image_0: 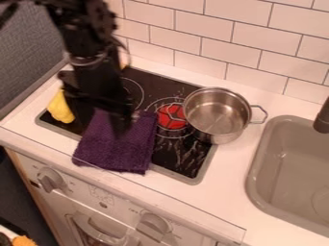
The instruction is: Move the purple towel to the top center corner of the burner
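Purple towel (120, 146): is lying over the cooktop's (186, 166) front edge.
Black gripper (122, 126): is hanging over it; whether it's gripping, impossible to say.
Top center: is awaiting the towel.

The black arm (87, 31) comes in at the upper left and runs steeply downward, leaning slightly so that its lower end lies farther right than its top. A pale band (87, 60) circles it above the wrist (96, 79), and a thin dark cable bows out on the right. The hand (120, 120) hangs below, pointing down, probably a little tilted, though blur hides its exact pose.
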Controlling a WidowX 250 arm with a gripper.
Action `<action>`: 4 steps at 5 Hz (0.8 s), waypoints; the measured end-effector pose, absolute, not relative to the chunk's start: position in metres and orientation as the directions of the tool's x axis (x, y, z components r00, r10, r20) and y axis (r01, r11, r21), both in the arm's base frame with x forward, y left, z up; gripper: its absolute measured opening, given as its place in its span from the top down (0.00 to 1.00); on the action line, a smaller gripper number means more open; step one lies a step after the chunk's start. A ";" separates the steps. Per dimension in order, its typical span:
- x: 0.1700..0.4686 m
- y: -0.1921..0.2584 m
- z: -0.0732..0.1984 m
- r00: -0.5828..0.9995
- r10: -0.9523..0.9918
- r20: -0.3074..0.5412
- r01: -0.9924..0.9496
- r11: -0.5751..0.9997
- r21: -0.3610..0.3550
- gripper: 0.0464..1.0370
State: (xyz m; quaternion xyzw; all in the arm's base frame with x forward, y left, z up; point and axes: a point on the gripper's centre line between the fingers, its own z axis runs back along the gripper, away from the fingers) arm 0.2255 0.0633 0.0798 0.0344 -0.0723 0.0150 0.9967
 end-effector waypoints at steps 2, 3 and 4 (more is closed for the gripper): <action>0.236 0.079 0.031 0.991 0.079 0.110 -0.086 0.994 0.066 0.04; 0.245 0.072 0.017 0.991 0.067 0.114 -0.077 0.994 0.081 0.04; 0.251 0.069 0.015 0.991 0.059 0.120 -0.072 0.992 0.100 0.04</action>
